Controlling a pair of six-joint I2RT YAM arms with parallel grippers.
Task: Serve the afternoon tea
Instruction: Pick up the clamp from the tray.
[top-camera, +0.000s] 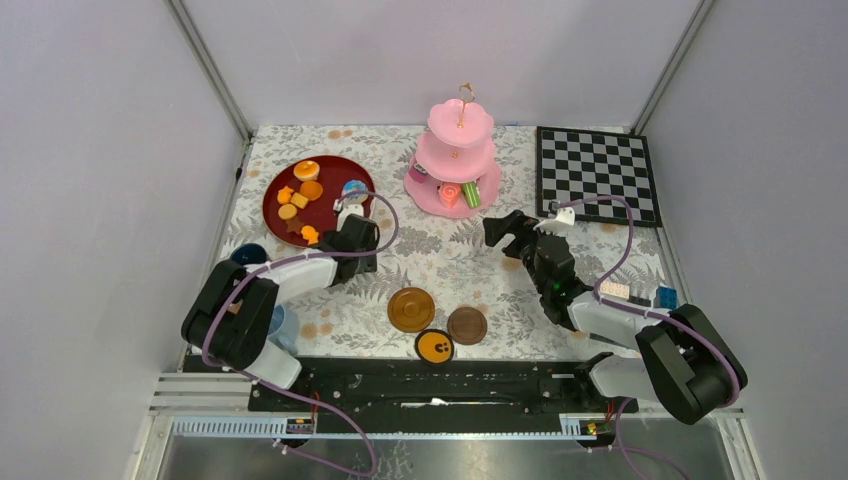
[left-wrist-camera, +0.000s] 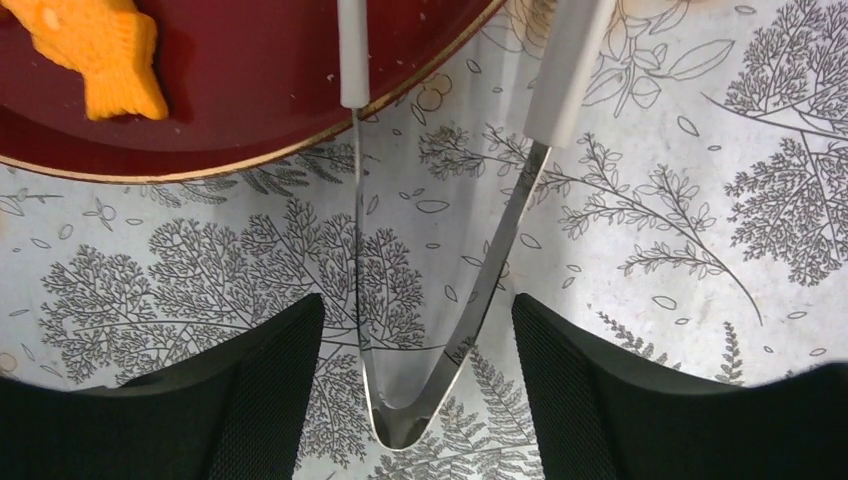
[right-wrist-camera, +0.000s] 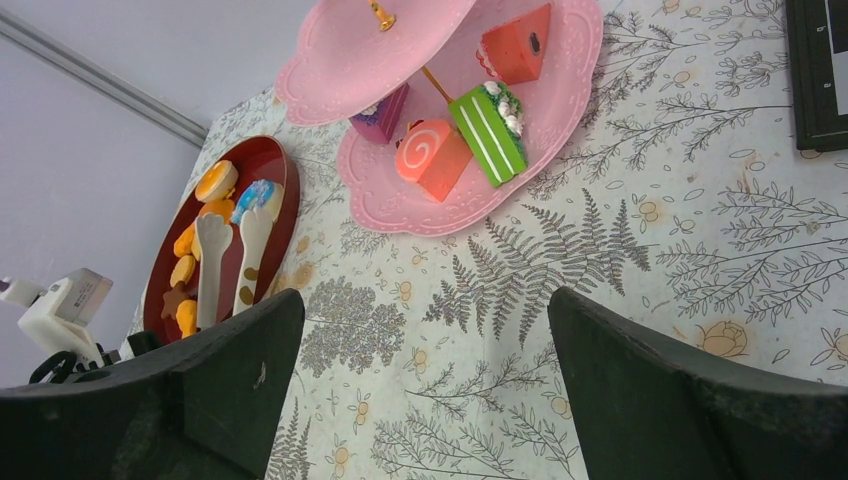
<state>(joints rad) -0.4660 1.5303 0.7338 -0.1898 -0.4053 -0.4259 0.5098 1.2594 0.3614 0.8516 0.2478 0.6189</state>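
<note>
Metal tongs (left-wrist-camera: 497, 262) with white tips lie on the cloth, tips resting on the dark red plate (left-wrist-camera: 250, 80). My left gripper (left-wrist-camera: 415, 310) stands open astride their bend, with a gap on each side. An orange fish pastry (left-wrist-camera: 100, 55) lies on that plate. The pink cake stand (top-camera: 455, 160) at the back holds green (right-wrist-camera: 487, 130), pink (right-wrist-camera: 432, 158) and purple (right-wrist-camera: 380, 113) pastries. My right gripper (right-wrist-camera: 425, 310) is open and empty above the cloth, in front of the stand. Brown saucers (top-camera: 411, 309) (top-camera: 466, 325) sit near the front.
A chessboard (top-camera: 597, 172) lies at the back right and building blocks (top-camera: 640, 293) by the right arm. A dark-blue cup (top-camera: 248, 255) and a light-blue cup (top-camera: 280, 325) stand beside the left arm. An orange-faced disc (top-camera: 434, 346) rests at the front edge.
</note>
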